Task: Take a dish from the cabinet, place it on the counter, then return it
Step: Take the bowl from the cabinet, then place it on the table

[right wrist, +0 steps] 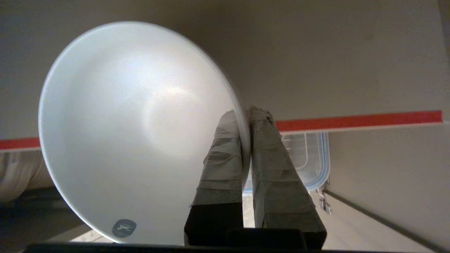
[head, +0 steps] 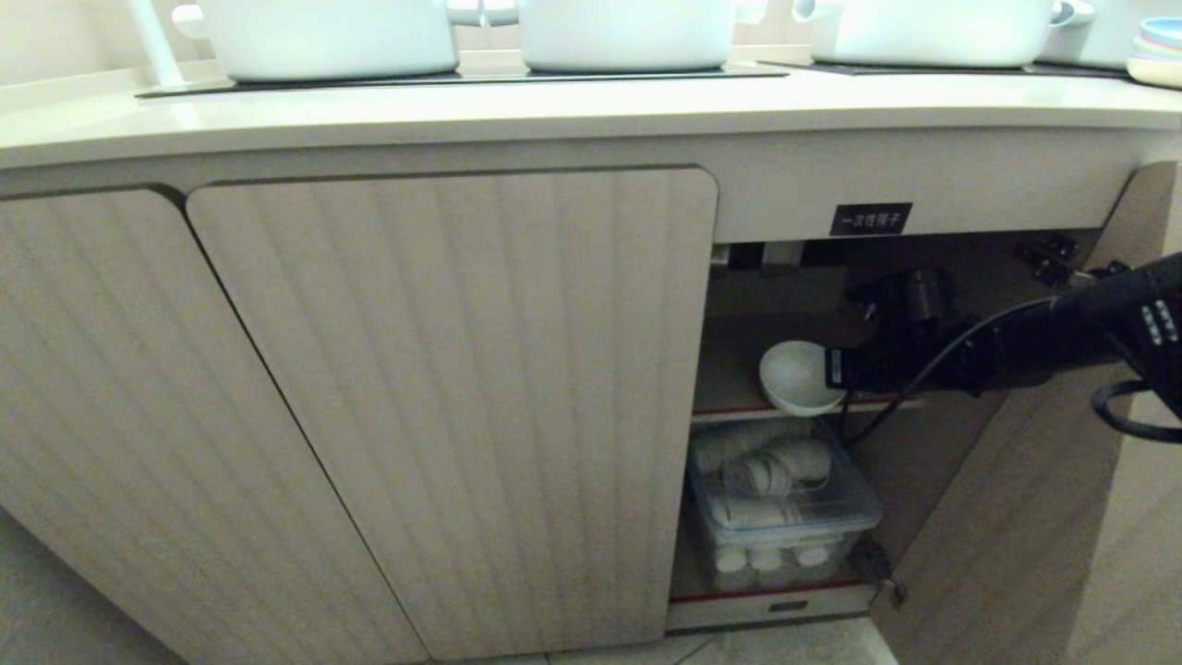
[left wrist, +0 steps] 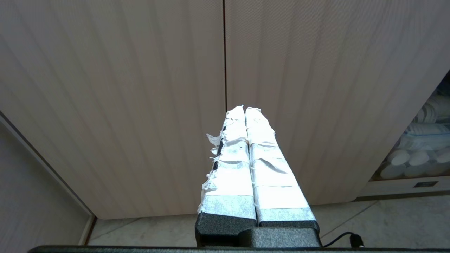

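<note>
The dish (head: 796, 375), a small white bowl, is tipped on its side at the front of the cabinet's (head: 905, 277) red-edged upper shelf. My right gripper (head: 838, 368) reaches in from the right and is shut on the bowl's rim. In the right wrist view the dish (right wrist: 133, 130) fills the left half of the frame, and my right gripper (right wrist: 245, 116) pinches its rim, one taped finger inside and one outside. The counter (head: 572, 106) runs above the cabinet. My left gripper (left wrist: 245, 109) is shut on nothing, low before the closed fluted doors.
A clear lidded box (head: 785, 508) of white cups sits on the lower shelf. The open cabinet door (head: 1016, 517) stands at the right beside my arm. White pots (head: 628, 32) stand on the black cooktop panels; stacked plates (head: 1159, 51) sit at the far right.
</note>
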